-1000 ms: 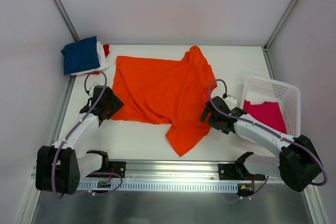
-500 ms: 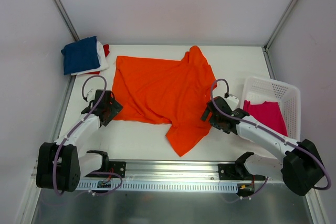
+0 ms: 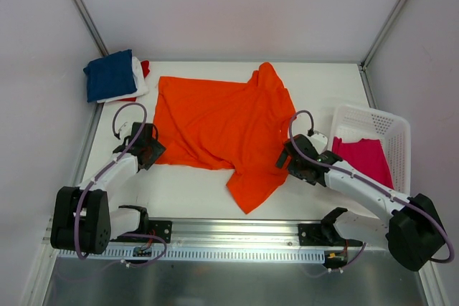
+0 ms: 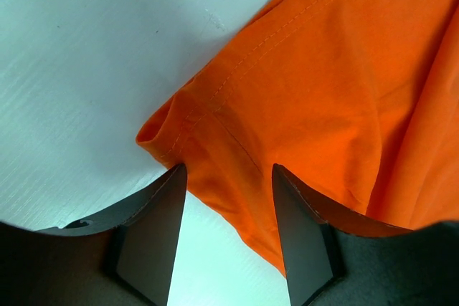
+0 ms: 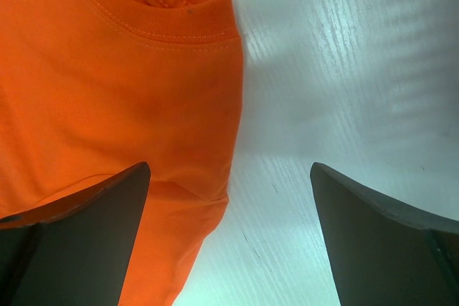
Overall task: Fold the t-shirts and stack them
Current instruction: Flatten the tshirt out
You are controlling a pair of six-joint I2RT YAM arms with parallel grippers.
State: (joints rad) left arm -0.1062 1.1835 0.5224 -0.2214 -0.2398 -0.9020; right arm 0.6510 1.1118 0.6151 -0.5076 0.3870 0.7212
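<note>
Left fingers half-parted astride the hem of the bright orange cloth t-shirt, right fingers wide; a shallow pinch could slip off.

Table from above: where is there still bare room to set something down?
The white table is bare between the bright orange cloth t-shirt and the near metal rail, and at the far edge between that shirt and the white plastic lattice basket. Crowded: the middle under the shirt, and the far-left corner with the folded navy-topped stack.
</note>
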